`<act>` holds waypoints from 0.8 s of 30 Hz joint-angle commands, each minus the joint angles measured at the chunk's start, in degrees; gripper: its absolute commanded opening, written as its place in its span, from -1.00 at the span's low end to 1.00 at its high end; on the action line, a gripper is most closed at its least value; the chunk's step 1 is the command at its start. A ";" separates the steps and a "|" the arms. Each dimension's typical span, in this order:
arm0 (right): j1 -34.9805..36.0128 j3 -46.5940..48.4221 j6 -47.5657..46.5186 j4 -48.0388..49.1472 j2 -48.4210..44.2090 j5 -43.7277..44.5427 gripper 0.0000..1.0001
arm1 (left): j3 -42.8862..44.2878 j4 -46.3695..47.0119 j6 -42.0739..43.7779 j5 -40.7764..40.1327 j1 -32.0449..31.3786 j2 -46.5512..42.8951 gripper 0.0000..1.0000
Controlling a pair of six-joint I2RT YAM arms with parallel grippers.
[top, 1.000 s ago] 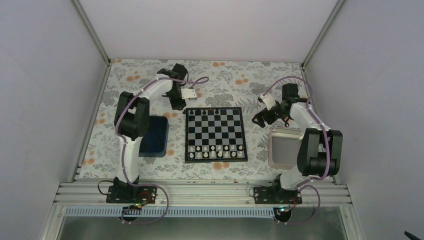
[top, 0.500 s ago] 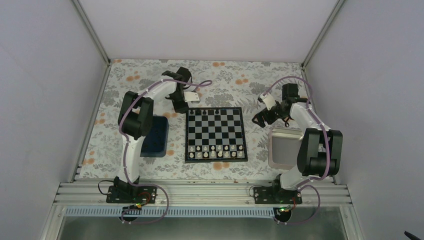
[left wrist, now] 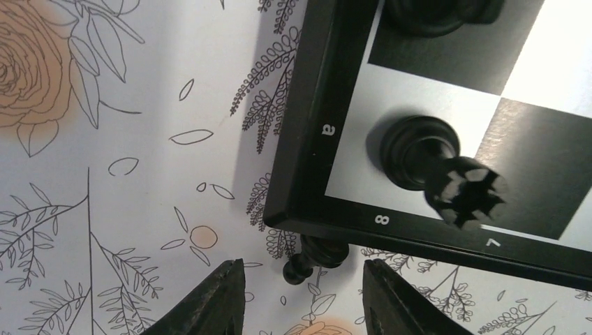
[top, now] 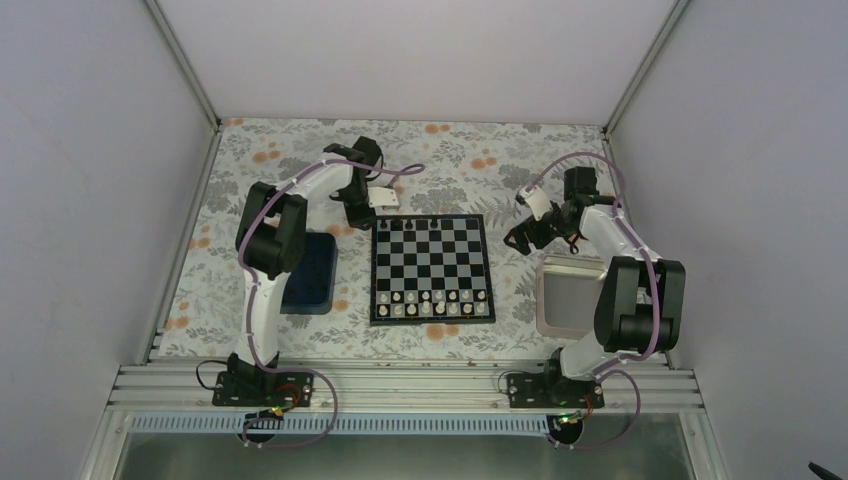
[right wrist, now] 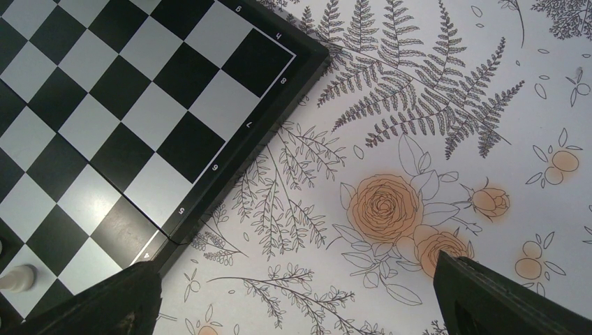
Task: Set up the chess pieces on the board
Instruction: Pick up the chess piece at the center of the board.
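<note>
The board (top: 430,268) lies mid-table, with black chess pieces (top: 412,226) on its far rows. In the left wrist view a black rook (left wrist: 447,174) stands on the board's corner square (left wrist: 349,160). A black pawn (left wrist: 315,257) lies on its side on the cloth against the board's edge. My left gripper (left wrist: 304,303) is open just above it, at the board's far left corner (top: 360,210), with the pawn between its fingers (left wrist: 216,300). My right gripper (right wrist: 300,300) is open and empty over the cloth, beside the board's right edge (top: 520,238).
White pieces (top: 430,303) fill the board's near rows; one white pawn (right wrist: 17,278) shows in the right wrist view. A dark blue tray (top: 308,272) lies left of the board and a silver tray (top: 570,295) right of it. The cloth is flower-printed.
My left gripper has lowered slightly, toward the board's far left corner, then held still. The right arm has not moved.
</note>
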 commanded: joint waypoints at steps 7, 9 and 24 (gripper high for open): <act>0.34 -0.07 -0.35 0.24 -0.26 0.23 1.00 | -1.74 2.30 1.70 2.06 -0.80 -1.15 -0.42; 0.32 -0.16 -0.34 0.20 -0.24 0.37 1.00 | -3.01 2.82 1.66 1.40 -1.20 -1.44 -0.54; 0.32 -0.01 -0.28 0.15 -0.68 0.12 1.00 | -11.37 3.67 1.53 -9.57 -1.07 -10.16 -0.81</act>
